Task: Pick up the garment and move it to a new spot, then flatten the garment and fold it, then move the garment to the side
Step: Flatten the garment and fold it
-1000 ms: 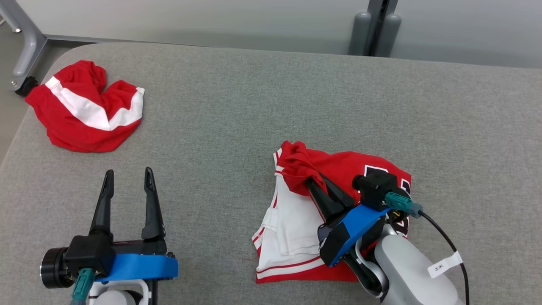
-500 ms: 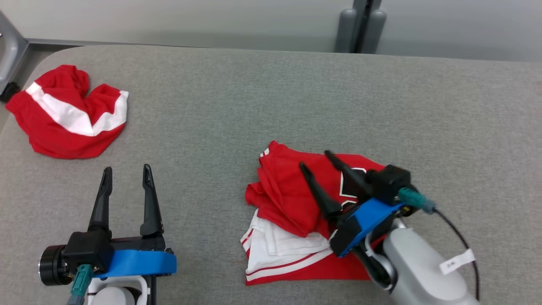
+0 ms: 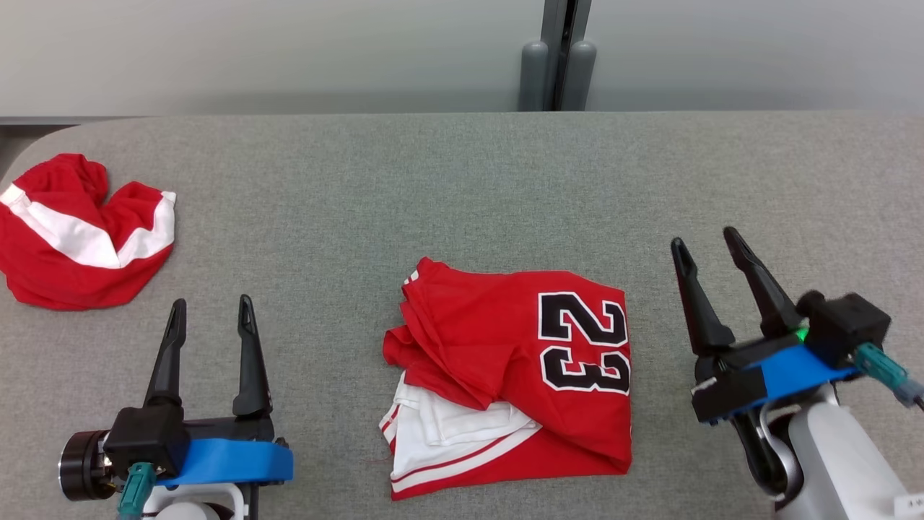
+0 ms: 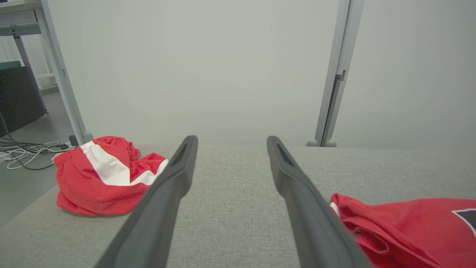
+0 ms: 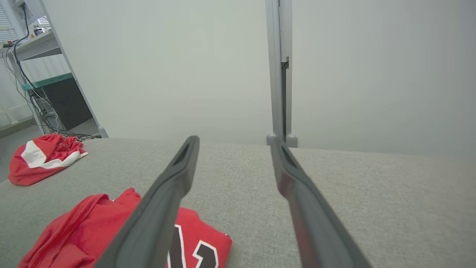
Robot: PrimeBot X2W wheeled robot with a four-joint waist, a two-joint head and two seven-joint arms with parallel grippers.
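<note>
A grey padded table (image 3: 462, 188) was seen to take up most of the head view. On the table's near middle a red jersey (image 3: 520, 368) numbered 23 lay folded into a rough square. White lining was left showing at the side toward the table's near left, with loose pleats bunched above it. At the table's far left edge a second red-and-white garment (image 3: 72, 238) was heaped, well apart. Over the table's near right part the right gripper (image 3: 704, 240) was held clear of the cloth, its fingers (image 3: 696, 310) spread with nothing between them. Over the table's near left part the left gripper (image 3: 211, 303) was held the same way — spread and empty.

The fold was judged done, if untidily, so the move to the side was taken as the step in hand. For that to be done well, every layer should be caught in one pinch, not the top sheet alone. The bunched side and the smooth side are best taken together, one by each gripper. The stack is better lifted level and set down flat than dragged — dragging could pull the layers apart.
</note>
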